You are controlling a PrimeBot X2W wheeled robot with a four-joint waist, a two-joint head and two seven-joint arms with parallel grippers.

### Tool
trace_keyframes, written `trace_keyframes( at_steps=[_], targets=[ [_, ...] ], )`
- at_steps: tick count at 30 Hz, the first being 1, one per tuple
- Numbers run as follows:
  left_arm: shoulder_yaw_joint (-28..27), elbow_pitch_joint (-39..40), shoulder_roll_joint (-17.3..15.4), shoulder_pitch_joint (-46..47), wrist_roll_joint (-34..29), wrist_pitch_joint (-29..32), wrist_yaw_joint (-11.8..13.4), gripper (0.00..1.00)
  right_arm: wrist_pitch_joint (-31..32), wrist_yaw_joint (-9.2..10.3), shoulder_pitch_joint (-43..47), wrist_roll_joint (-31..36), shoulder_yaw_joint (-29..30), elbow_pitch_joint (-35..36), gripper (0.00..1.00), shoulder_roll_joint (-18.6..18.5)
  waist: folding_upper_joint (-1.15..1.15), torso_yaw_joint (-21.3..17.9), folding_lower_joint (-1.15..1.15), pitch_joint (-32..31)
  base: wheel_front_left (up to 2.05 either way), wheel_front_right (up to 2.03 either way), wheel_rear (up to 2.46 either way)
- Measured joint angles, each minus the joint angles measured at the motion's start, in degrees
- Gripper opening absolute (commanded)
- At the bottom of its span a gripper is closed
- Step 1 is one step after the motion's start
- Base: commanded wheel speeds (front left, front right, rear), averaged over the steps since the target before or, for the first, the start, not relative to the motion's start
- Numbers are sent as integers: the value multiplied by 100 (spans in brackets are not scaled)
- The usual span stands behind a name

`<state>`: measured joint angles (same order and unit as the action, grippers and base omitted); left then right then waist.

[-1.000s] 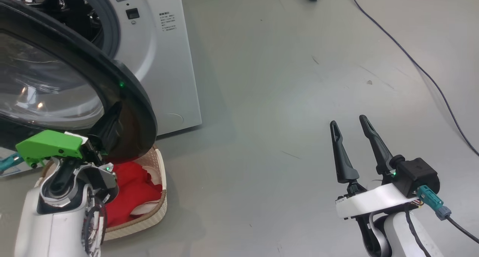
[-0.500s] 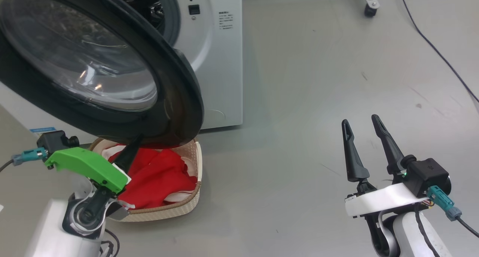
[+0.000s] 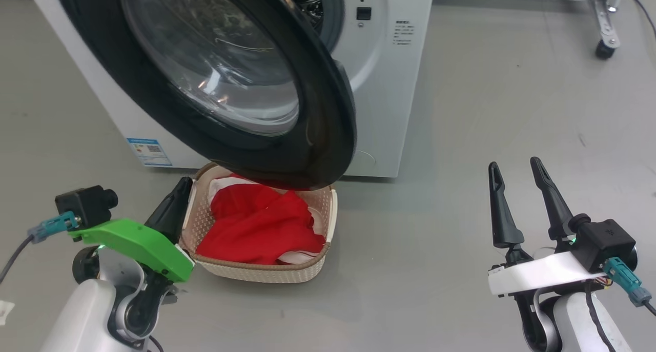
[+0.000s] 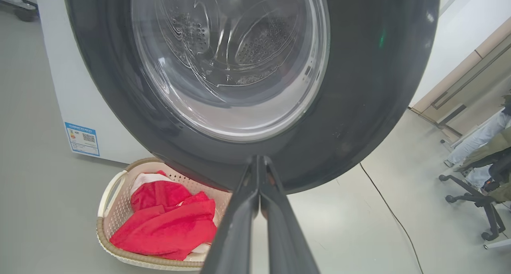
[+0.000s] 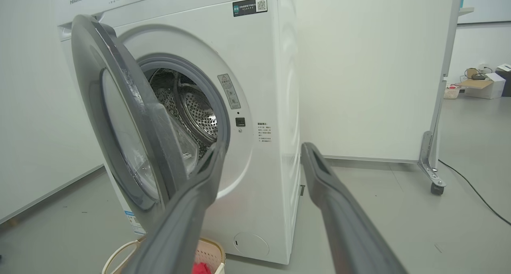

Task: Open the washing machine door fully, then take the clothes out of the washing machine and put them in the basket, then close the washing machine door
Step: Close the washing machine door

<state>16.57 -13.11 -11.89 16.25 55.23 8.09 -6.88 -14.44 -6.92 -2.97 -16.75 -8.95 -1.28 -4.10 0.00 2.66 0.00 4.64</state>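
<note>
a: where are the clothes [image 3: 256, 224]?
b: in the basket [image 3: 266, 275], a red heap on the floor [image 3: 487, 101] just in front of the washer [image 3: 394, 85], under the door [image 3: 220, 70]'s low edge. the drum [image 5: 195, 110] looks bare, so i judge the unloading done.
a: and the door?
b: partway open, hinged on the left, free edge swung to the near side over the basket. closing it is what's left.
a: left claw [image 3: 180, 188]?
b: fingers pressed together, holding nothing. the tip is just left of the basket, up by the door's outer face; i can't tell if it touches. closed like that it makes one stiff prod, good for pushing the door home, i'd guess.
a: right claw [image 3: 514, 163]?
b: fingers apart, empty, well off to the right over bare floor, likely parked out of the door's swing.
a: any risk?
b: the basket sits below the door's rim. the door looks to pass above it, but i can't tell the gap.
</note>
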Motion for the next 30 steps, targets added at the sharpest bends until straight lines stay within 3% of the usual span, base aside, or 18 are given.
trace_keyframes(
  at_steps=[9, 14, 15, 16, 17, 18, 30],
  targets=[
    [237, 253, -4, -226, -467, -791, -4, 0, 0, 0, 3, 20, 47, 81, 100, 9, 0, 611, 0, 11, 0, 0, 0],
    [436, 409, -147, -227, -1043, -1319, -7, 0, 0, 0, 4, 35, 45, 81, 100, 11, 0, 829, 0, 38, 0, 0, 0],
    [486, 450, -193, -227, -1184, -1450, -7, 38, 0, 0, 4, 35, 41, 79, 100, 11, 0, 860, 0, 40, 0, 0, 0],
    [534, 485, -252, -228, -1303, -1557, -8, 49, 0, 0, 4, 35, 20, 74, 100, 11, 0, 883, 0, 42, 0, 0, 0],
    [583, 505, -305, -230, -1422, -1637, -9, 82, 0, -1, 4, 36, 8, 67, 100, 14, 0, 899, 0, 42, 0, 0, 0],
    [608, 516, -338, -241, -1491, -1722, -22, 100, 0, -1, 4, 36, 0, 63, 100, 20, 0, 908, 0, 43, 0, 0, 0],
    [746, 441, -414, -409, -2060, -2167, -23, 100, 0, -1, 3, 37, -25, 46, 100, 31, 0, 874, 0, 11, 0, 0, 0]
  ],
)
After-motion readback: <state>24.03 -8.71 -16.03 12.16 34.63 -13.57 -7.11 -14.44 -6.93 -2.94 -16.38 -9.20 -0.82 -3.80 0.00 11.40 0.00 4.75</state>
